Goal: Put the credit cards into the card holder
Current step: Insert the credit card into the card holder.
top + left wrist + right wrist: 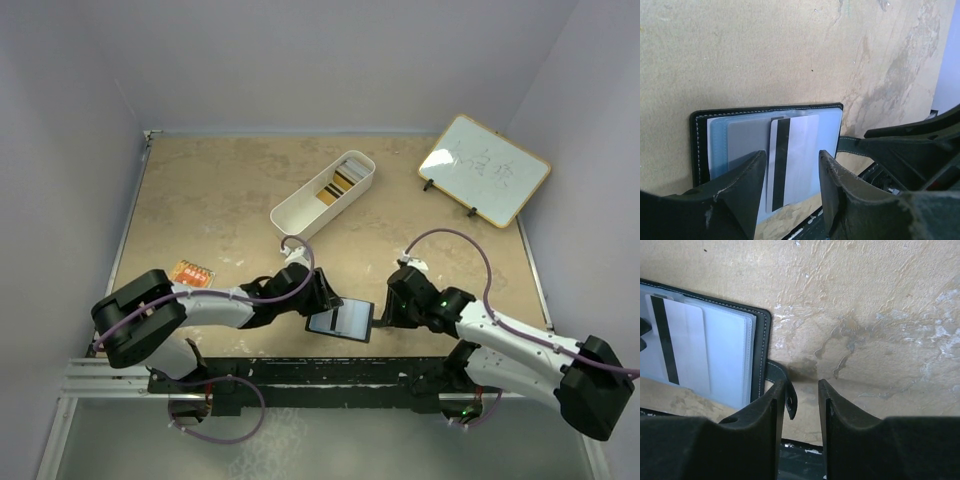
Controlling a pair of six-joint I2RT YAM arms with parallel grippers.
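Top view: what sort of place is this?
Probably a robot lab test cell: two robot arms bolted at a table walled by plain panels, with a whiteboard.

One card holder [340, 321], one tray [300, 212], one whiteboard [484, 168], one packet [192, 273]

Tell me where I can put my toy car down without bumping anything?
Bare table lies at the far left, between the wall and the white tray, beyond the orange packet. Another patch sits mid-table, between the tray, the whiteboard and the right arm. The near middle is crowded: left arm and right arm meet over the open card holder.
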